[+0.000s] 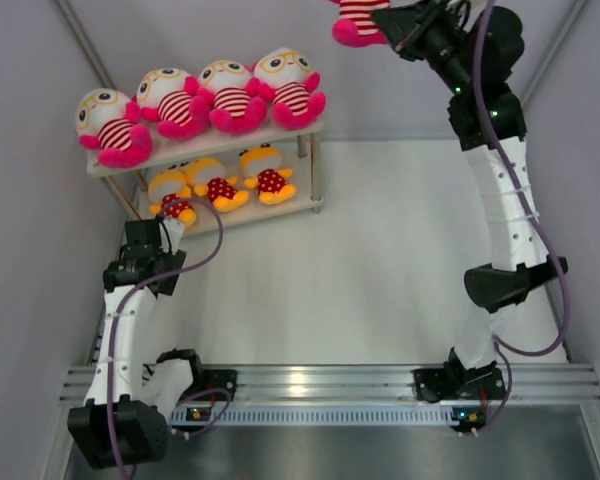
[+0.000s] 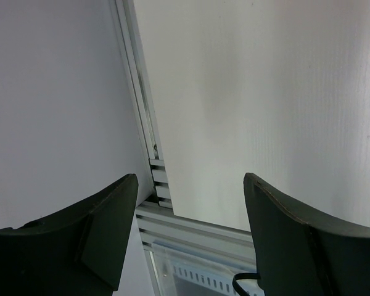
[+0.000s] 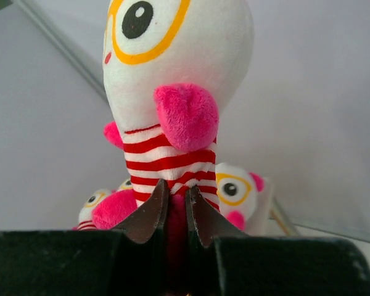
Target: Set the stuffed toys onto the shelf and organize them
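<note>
Several striped stuffed toys (image 1: pixel 195 100) sit in a row on the top board of the shelf (image 1: pixel 220 147). Three orange stuffed toys (image 1: pixel 220 185) in red dotted outfits fill the lower board. High at the back, my right gripper (image 1: pixel 385 28) is shut on one more striped toy (image 1: pixel 357 22). In the right wrist view this gripper (image 3: pixel 177 200) pinches the toy (image 3: pixel 172 74) at its lower body, head pointing away. My left gripper (image 1: pixel 143 262) hovers by the shelf's near left end. Its wrist view shows it (image 2: pixel 191 185) open, nothing between the fingers (image 2: pixel 111 216).
White walls enclose the table on the left, back and right. An aluminium rail (image 1: pixel 320 382) runs along the near edge by the arm bases. In the right wrist view, shelved toys (image 3: pixel 237 188) show beyond the held one. The left wrist view shows the rail corner (image 2: pixel 157 185).
</note>
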You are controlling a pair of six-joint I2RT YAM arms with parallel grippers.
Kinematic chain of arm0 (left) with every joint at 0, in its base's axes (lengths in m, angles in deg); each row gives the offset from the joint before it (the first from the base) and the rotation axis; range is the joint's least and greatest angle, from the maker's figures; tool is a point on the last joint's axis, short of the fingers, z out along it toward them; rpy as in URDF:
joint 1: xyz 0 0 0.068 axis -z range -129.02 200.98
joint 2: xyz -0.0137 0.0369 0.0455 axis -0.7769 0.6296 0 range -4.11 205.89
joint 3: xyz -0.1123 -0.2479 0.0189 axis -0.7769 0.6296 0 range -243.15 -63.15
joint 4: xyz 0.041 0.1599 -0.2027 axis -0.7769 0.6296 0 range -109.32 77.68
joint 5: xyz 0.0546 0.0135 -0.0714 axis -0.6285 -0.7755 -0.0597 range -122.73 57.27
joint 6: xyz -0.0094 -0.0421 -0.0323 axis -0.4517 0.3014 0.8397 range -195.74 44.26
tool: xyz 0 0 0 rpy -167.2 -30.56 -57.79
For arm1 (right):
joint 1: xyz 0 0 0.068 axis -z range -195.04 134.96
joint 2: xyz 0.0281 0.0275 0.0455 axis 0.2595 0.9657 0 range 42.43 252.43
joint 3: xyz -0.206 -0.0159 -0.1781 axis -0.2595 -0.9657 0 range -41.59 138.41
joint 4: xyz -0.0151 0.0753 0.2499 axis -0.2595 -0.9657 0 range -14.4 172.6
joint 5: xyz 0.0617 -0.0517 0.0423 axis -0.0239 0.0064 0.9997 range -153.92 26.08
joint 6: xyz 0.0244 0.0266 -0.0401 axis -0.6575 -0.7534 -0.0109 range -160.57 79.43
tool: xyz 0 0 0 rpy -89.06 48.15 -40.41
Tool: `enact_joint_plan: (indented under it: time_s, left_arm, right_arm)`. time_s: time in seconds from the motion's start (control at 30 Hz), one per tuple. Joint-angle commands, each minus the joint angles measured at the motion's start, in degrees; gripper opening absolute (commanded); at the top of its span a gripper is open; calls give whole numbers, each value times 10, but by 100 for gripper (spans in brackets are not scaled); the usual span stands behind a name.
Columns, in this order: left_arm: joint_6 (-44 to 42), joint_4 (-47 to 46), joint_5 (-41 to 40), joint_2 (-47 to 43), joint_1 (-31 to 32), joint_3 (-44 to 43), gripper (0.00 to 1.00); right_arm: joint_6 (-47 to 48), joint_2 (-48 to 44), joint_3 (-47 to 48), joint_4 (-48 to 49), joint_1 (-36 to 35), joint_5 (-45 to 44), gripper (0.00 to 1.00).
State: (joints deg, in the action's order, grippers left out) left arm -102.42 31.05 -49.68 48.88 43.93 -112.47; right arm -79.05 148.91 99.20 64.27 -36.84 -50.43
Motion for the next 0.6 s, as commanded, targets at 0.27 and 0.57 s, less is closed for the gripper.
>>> enact_joint_plan:
  time_s: [0.27,0.57]
  left_arm:
    - [7,0,-2,-7,3,-3,75]
    - [6,0,3,-5,3,1,75]
  right_arm:
    - [37,41,-40,-73,47,23,0]
    - [24,55,-57,-53,50,28,0]
